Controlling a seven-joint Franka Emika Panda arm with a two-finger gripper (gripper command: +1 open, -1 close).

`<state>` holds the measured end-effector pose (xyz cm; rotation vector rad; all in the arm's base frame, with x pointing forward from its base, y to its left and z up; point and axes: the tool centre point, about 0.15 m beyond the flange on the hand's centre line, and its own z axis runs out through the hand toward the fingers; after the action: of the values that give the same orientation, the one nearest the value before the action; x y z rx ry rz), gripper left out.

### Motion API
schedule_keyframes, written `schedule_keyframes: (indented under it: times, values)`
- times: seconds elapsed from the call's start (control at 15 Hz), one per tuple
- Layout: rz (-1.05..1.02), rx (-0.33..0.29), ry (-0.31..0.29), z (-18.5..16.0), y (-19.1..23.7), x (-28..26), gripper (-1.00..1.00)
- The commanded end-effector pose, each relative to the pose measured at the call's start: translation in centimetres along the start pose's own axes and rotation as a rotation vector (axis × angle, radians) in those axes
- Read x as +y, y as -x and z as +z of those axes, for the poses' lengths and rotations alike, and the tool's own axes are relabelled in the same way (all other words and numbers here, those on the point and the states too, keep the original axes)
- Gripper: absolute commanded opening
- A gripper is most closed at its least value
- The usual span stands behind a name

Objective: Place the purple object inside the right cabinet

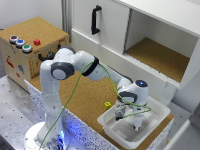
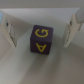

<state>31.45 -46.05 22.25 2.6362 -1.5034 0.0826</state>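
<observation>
Inside the white tub [image 1: 152,114] at the near corner of the cork-topped table [image 1: 90,97], the end effector [image 1: 127,120] hung low with its fingers pointing down. The wrist view showed its two pale fingers [image 2: 9,31] spread wide, one on either side of the purple object [image 2: 42,40], touching neither face and holding nothing. That object was a small dark cube with soft edges, and it carried yellow letters, a G on top and an A on the side facing the camera. It rested on the tub's smooth, faintly glossy white floor. In the exterior view the cube itself could not be made out.

The tub was a shallow rectangular tray with rounded corners and a raised rim. Just beside it, towards the exterior view's left, a tiny yellow-green piece [image 1: 107,104] lay on the grainy brown cork. The arm [image 1: 75,65] was glossy white with dark joints, and a thin green cable [image 1: 80,95] looped along it.

Behind the table stood the right cabinet [image 1: 157,52], an open white-walled compartment with a cork-brown floor, well apart from the tub. Beside it, a white door bore a black handle [image 1: 95,19]. At the exterior view's left sat a cork-topped box [image 1: 30,45] with coloured buttons. The arm's base stood on a perforated metal surface [image 1: 12,107].
</observation>
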Motion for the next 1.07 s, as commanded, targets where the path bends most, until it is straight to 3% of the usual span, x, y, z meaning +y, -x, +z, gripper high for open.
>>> schedule_keyframes:
  times: [0.0, 0.53, 0.73, 1.0]
  values:
    - [0.015, -0.072, -0.048, 1.0, -0.6, -0.6, -1.00]
    - [0.021, -0.032, -0.056, -0.9, -0.9, -0.6, -1.00]
    - [-0.061, 0.051, -0.064, -4.2, -1.4, -3.2, -1.00]
    - [-0.184, 0.114, -0.136, -8.9, -3.0, -8.0, -1.00]
